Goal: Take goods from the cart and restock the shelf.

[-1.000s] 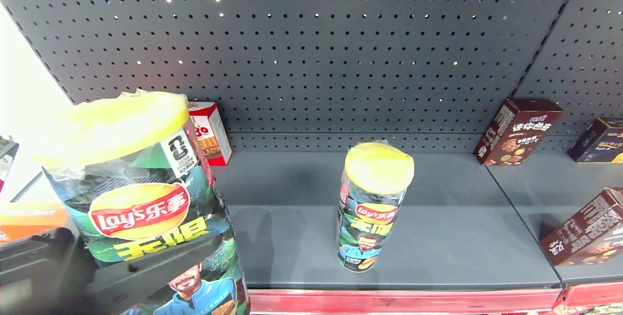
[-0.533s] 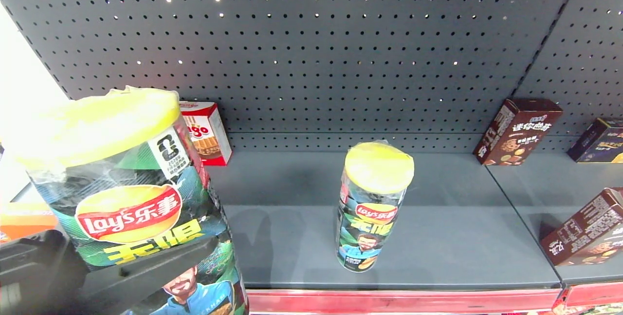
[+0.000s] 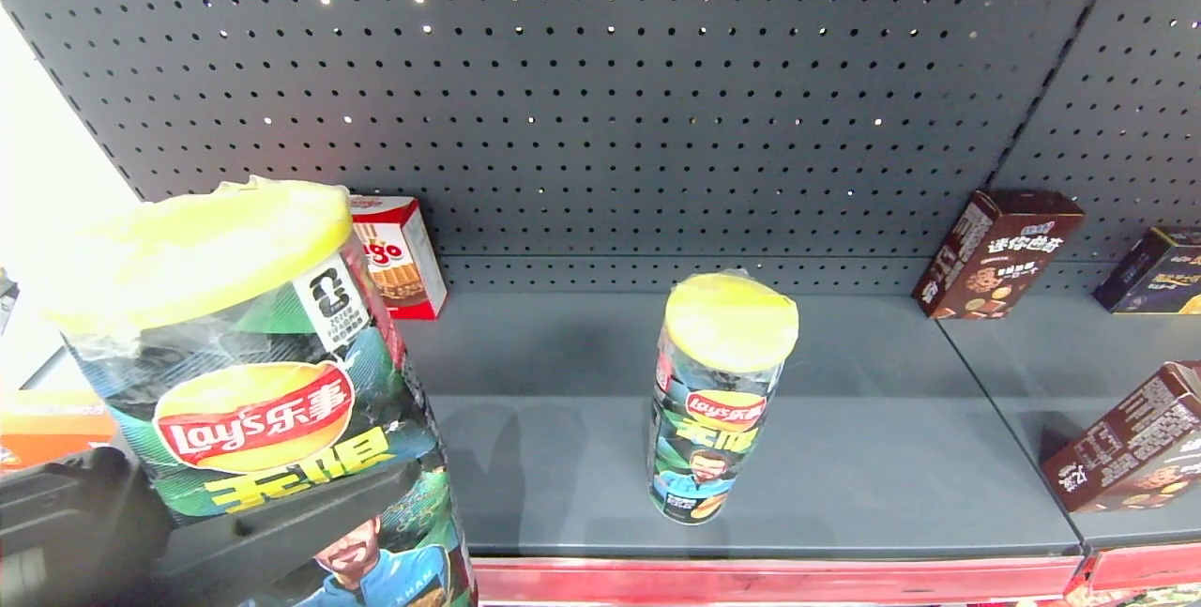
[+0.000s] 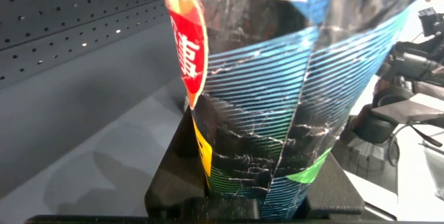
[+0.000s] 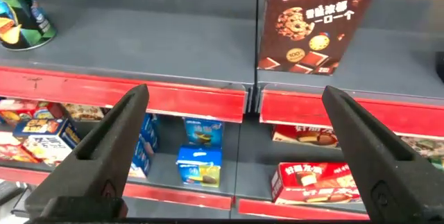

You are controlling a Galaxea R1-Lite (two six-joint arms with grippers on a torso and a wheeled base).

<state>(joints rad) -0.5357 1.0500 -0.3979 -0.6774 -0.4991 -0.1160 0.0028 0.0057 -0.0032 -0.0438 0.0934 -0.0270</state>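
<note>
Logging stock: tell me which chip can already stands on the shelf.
The mid-shelf can, standing free; the other can is held in the left gripper.

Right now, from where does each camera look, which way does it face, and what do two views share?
Head view: on the head, facing forward and down at the shelf and a standing chip can; the left gripper grips a held chip can.
Left wrist view: on that wrist, looking along its gripper down the held chip can.
Right wrist view: on that wrist, facing the shelf's front edge and a brown cookie box, past the open right gripper.
Shared: head and right wrist views both show the standing chip can.
</note>
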